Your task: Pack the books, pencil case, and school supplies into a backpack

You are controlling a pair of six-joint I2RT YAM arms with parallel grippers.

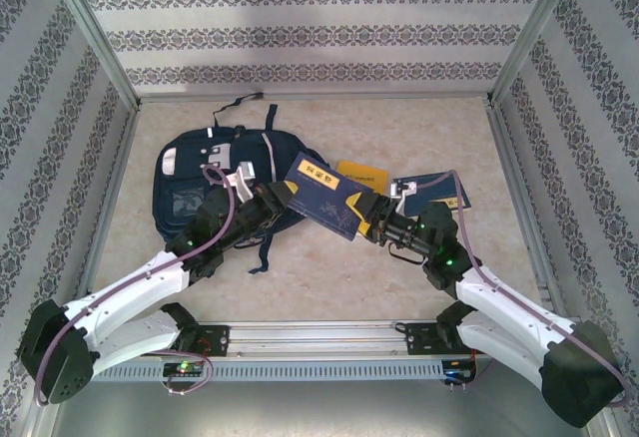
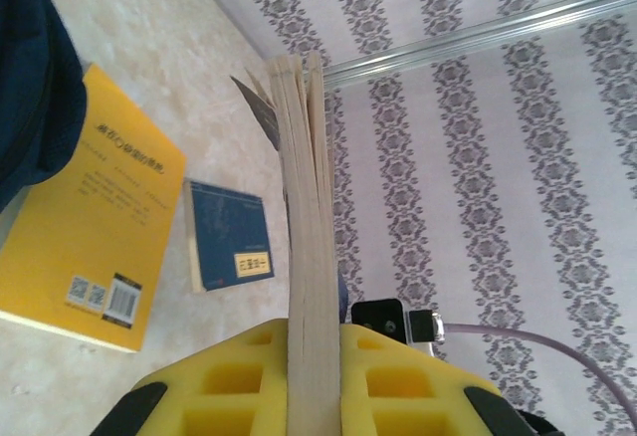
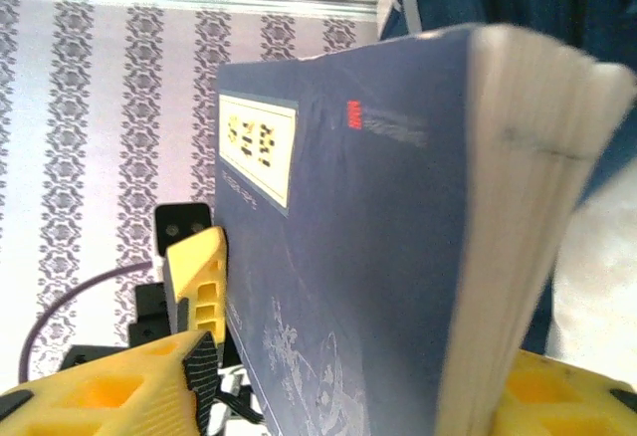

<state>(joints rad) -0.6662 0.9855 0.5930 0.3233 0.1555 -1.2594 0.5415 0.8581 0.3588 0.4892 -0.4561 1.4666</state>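
top view: left gripper (image 1: 283,195) clamps one end of a thin dark navy book with gold label (image 1: 321,196), just beside the big navy fabric backpack (image 1: 200,173), right gripper (image 1: 371,216) at the other end. left wrist: yellow pads (image 2: 239,386) pinch its pages. right wrist: fingers (image 3: 199,277) straddle the book, can't tell if they're squeezing.

A pale beige mottled tabletop (image 1: 329,277) spreads across the enclosure. White wallpaper panels with grey floral bands (image 1: 319,28) stand on three sides, joined at the corners by slim aluminium frame bars (image 1: 95,28). A slotted silver metal rail (image 1: 319,342) runs along the near edge.
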